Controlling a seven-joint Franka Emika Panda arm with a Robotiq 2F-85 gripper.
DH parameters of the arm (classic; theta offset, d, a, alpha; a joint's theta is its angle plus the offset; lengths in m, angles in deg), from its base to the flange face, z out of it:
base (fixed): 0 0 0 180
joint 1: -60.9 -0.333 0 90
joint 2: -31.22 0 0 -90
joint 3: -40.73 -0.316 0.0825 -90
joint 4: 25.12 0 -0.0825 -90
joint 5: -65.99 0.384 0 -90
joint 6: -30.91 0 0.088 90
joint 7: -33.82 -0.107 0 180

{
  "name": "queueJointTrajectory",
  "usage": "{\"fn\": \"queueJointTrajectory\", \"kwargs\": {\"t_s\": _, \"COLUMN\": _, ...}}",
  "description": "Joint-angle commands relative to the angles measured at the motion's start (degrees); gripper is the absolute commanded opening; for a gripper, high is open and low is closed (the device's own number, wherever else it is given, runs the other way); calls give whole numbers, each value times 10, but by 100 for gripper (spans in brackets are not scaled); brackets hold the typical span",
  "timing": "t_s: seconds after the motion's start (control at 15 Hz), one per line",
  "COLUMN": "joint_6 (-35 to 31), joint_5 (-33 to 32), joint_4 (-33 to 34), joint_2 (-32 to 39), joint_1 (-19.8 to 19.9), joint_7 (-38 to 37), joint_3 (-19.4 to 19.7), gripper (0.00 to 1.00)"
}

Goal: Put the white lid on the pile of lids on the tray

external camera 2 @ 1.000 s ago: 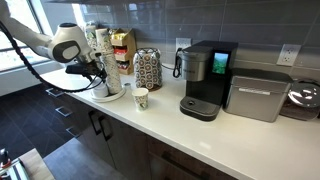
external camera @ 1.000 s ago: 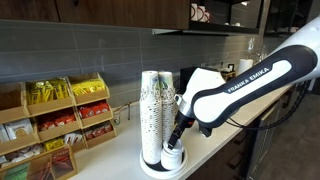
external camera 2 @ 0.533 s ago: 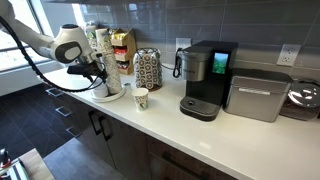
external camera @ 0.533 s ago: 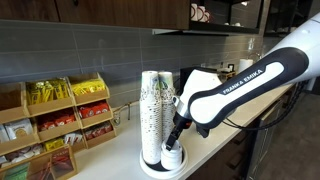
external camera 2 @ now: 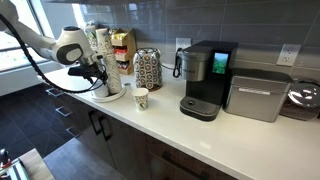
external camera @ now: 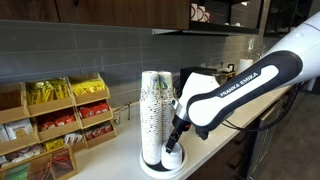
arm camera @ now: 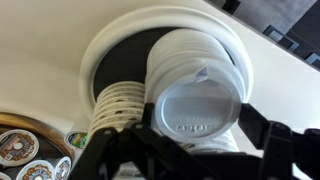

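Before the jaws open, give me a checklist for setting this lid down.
1. White lid held between the jaws: ok, it sits between the two dark fingers in the wrist view.
2. Lid lined up with the pile of lids: ok, it overlaps the pile in the wrist view.
3. Gap between lid and pile small enough to release: cannot tell, no view shows the height clearly.
4. Pile sitting inside the tray: ok, the rim runs around it.
5. Jaws clear of the cup stacks: cannot tell, they hang close beside them in an exterior view.
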Motion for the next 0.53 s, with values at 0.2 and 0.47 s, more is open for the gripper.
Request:
{"fn": "queueJointTrajectory", "kwargs": {"t_s": 0.2, "joint_6": 12, "joint_5": 0, "joint_4": -1, "joint_2": -7, "joint_1": 11, "joint_7": 5, "joint_3": -8, "gripper": 100}}
{"fn": "queueJointTrajectory", "kwargs": {"t_s": 0.47, "joint_6": 15, "joint_5": 1, "joint_4": -23, "joint_2": -35, "joint_1": 16, "joint_7": 18, "joint_3": -4, "gripper": 100}}
